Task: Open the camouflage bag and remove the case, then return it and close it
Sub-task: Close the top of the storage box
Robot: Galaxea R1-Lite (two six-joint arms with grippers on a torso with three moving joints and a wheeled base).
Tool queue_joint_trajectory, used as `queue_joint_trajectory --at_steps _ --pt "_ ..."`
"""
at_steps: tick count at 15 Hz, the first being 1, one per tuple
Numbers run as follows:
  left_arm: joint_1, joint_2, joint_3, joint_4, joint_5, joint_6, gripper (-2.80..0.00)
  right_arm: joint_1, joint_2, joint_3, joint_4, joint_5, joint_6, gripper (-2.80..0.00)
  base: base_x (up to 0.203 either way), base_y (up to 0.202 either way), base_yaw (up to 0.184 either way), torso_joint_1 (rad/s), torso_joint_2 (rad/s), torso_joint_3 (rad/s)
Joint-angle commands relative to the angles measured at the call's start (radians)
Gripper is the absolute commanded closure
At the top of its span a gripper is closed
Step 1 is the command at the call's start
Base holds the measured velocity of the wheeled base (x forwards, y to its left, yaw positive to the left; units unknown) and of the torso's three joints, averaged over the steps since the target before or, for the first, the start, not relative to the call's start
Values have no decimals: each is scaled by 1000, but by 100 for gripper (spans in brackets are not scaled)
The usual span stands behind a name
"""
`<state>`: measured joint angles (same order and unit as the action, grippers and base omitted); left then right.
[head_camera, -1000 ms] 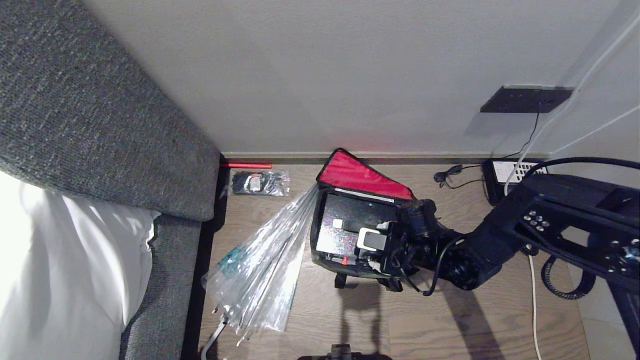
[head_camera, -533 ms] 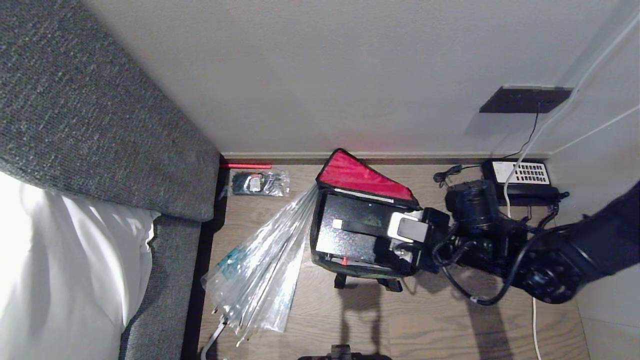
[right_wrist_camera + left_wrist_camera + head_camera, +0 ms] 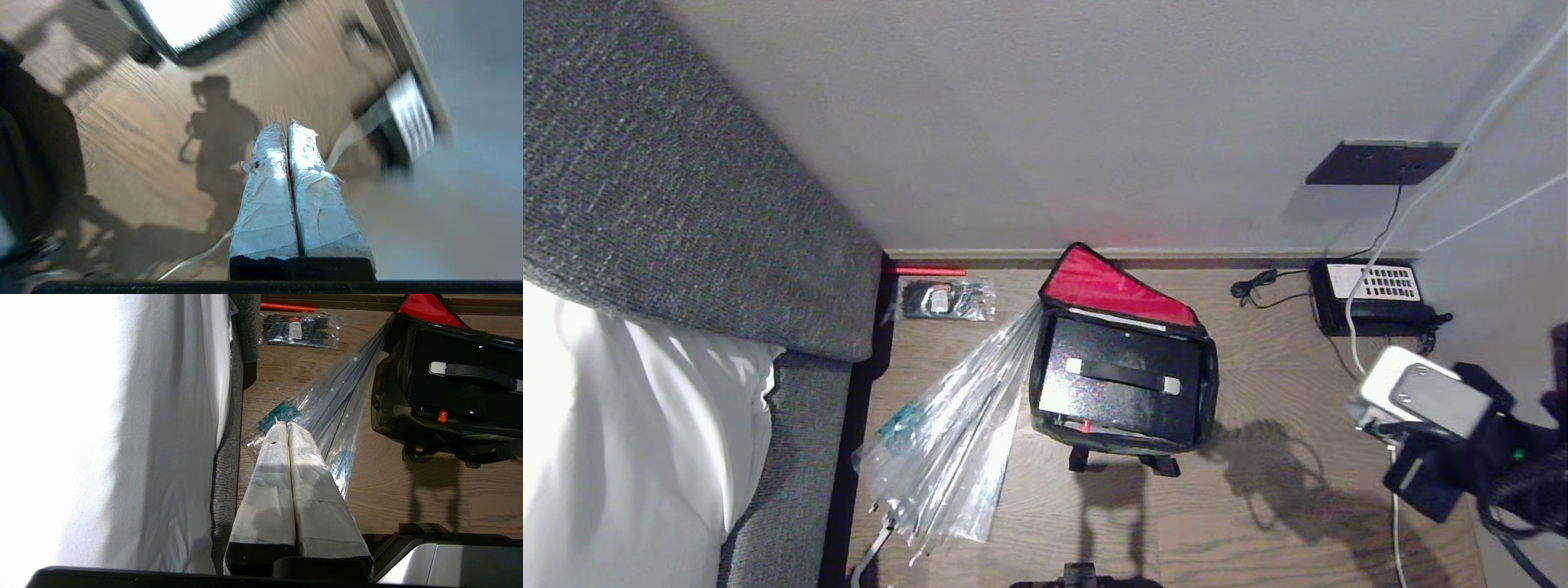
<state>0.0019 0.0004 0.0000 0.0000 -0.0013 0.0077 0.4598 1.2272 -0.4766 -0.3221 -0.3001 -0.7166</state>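
You have the camouflage bag [image 3: 1123, 384] standing open on the wood floor [image 3: 1258, 506] by the wall, its red-lined flap tipped back; the case [image 3: 1123, 380] lies flat inside it, handle up, red latch toward you. Your right gripper [image 3: 288, 126] sits well off to the bag's right, near the telephone [image 3: 1376, 294], its two taped fingers pressed together on nothing; your left gripper [image 3: 288, 426] hangs parked short of the clear umbrella [image 3: 947, 441], fingers likewise shut and empty, with the bag just beyond the umbrella. Count one bag, one case, one umbrella, one telephone, one packet of cable ties [image 3: 943, 298] and one grey sofa [image 3: 686, 212].
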Motion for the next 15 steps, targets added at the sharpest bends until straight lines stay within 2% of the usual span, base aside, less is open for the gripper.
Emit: queue_joint_trajectory --at_steps 1,3,5,6,8,10,13,15 --pt "1 0 0 0 0 0 0 -6 -271 54 69 -58 70 0 0 0 0 0 0 0" --pt "0 0 0 0 0 0 0 -51 -468 100 193 -103 134 0 0 0 0 0 0 0" --pt "1 0 0 0 0 0 0 -115 -663 106 372 -114 197 0 0 0 0 0 0 0" --pt "1 0 0 0 0 0 0 -161 -758 116 443 -95 244 0 0 0 0 0 0 0" --pt "1 0 0 0 0 0 0 -253 -925 166 517 23 354 0 0 0 0 0 0 0" --pt "0 0 0 0 0 0 0 -312 -974 232 539 143 587 0 0 0 0 0 0 0" --pt "1 0 0 0 0 0 0 -327 -969 389 415 176 639 0 0 0 0 0 0 0" --pt "1 0 0 0 0 0 0 -342 -969 413 402 193 639 0 0 0 0 0 0 0"
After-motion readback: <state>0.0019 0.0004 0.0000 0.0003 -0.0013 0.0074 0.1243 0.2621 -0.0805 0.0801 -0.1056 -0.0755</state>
